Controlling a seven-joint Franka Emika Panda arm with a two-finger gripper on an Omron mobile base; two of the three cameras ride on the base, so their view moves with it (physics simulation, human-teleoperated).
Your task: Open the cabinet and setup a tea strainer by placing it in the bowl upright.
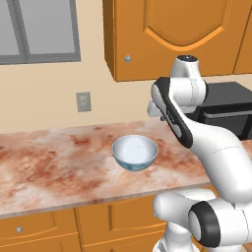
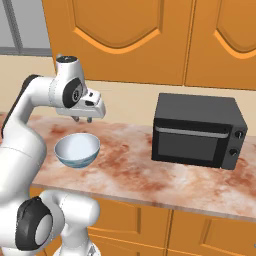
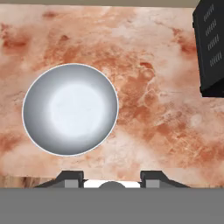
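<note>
claw [image 3: 112,177] | jaws parted, empty | above counter [image 3: 166,113], beside bowl [image 3: 70,109]

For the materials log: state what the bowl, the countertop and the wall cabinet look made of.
Bowl: likely glazed ceramic, smooth pale sheen.
Countertop: looks like polished stone, mottled reddish veining.
Cabinet: seems varnished wood, orange-brown raised panel.

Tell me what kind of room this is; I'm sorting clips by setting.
A rendered home kitchen, most likely: a marbled reddish countertop under orange-brown wall cabinets, a black microwave on it, and a pale bowl.
</note>
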